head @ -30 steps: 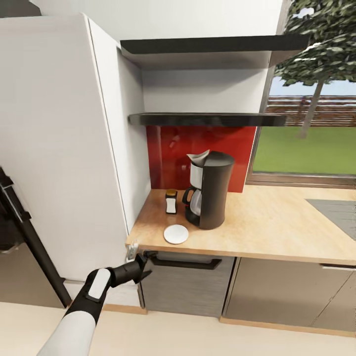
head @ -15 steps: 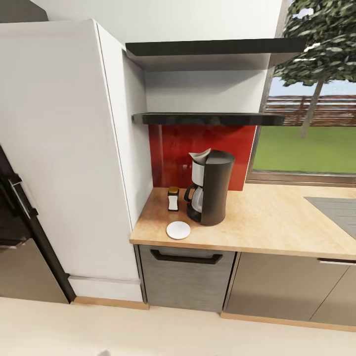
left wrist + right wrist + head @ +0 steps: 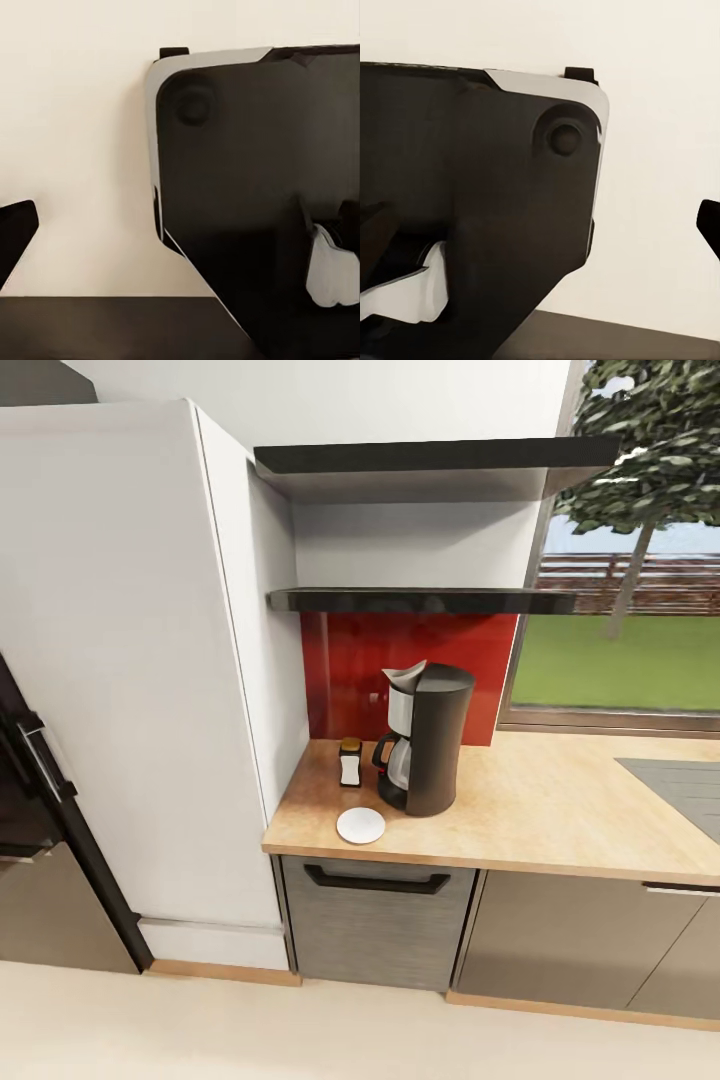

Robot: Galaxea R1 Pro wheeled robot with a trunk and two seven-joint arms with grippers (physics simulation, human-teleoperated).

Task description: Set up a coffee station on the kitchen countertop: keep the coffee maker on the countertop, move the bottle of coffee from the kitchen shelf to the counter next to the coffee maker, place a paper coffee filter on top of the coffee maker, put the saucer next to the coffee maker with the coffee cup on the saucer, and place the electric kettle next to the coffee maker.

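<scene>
On the kitchen countertop (image 3: 540, 810) stands the dark-grey coffee maker (image 3: 432, 740). The white paper coffee filter (image 3: 403, 675) rests on its top. The bottle of coffee (image 3: 349, 762) stands just left of the machine, near the red back wall. The saucer (image 3: 361, 826) lies bare in front of them, near the counter's front edge. Above hangs the kitchen shelf (image 3: 420, 600), black and bare. The coffee cup and the electric kettle are out of view. My left gripper (image 3: 180, 232) and right gripper (image 3: 540, 225) point at my own dark body, fingertips wide apart, nothing between them.
A tall white cabinet (image 3: 130, 660) closes off the counter's left end, with a dark appliance (image 3: 30, 780) further left. A second black shelf (image 3: 430, 455) hangs higher. A grey inset (image 3: 680, 780) sits in the counter at the right, under the window. Light floor lies in front.
One second ago my left arm reached toward the counter's left front corner; it has since dropped out of the head view. The camera shifted slightly. Things on the counter have not moved.
</scene>
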